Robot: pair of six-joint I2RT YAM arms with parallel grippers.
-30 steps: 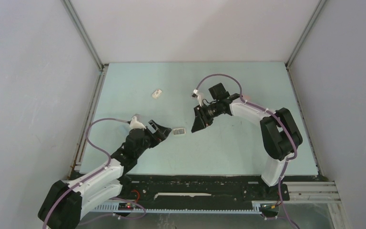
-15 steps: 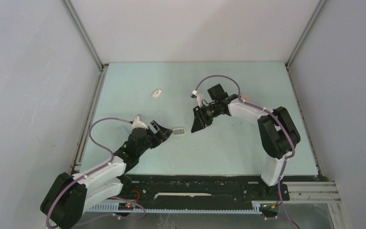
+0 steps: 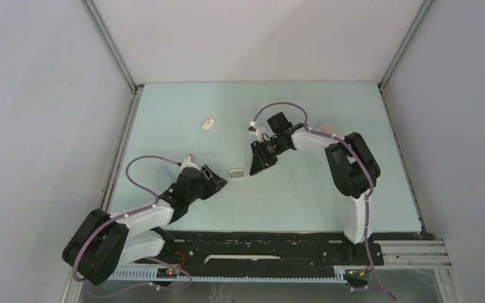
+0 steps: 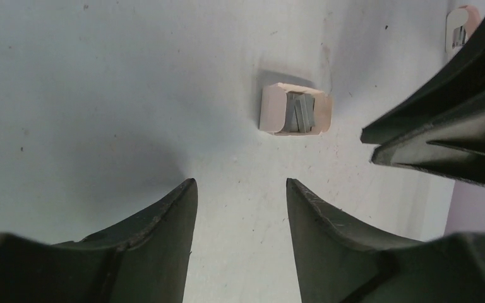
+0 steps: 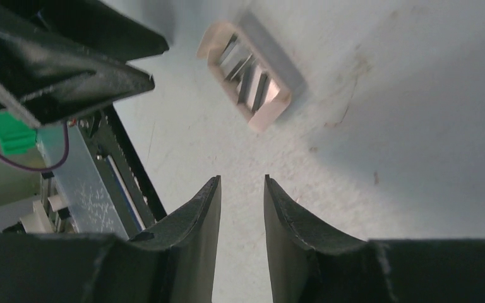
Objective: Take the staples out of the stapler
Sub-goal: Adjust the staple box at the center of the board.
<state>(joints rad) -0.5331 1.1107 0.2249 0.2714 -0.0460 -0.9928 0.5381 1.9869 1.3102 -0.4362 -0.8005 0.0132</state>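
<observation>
Since a second ago my left arm has tucked its elbow in and moved a little toward the upper right of the top view. Its jaws have come closer together too. My right arm has edged a bit to the left. The little tray between them has hardly moved.

Now the left gripper (image 3: 218, 179) sits just left of the middle of the top view, and the right gripper (image 3: 254, 165) sits just right of the middle. Between them, on the pale green table (image 3: 328, 196), lies the little tray (image 3: 237, 172). The staples (image 4: 300, 113) are inside it, a few thin grey strips lying side by side.

The left jaws are spread with a clear gap and nothing in it. The right jaws stand closer together, with only a thin gap, and nothing is in that one either.

In the left wrist view the tray is above the gap and a bit to the right, not touching the fingertips. The strips run up and down in that picture, pointing away from the jaws, so I think these jaws would close across their thin side. In the right wrist view the tray is at the upper middle, and the strips lie slanted there.

Both grippers are near the tray, and I cannot pick which is nearer.

A small white thing (image 3: 209, 124) lies in the upper left of the top view, well apart from both arms — too small for me to tell what it is.
</observation>
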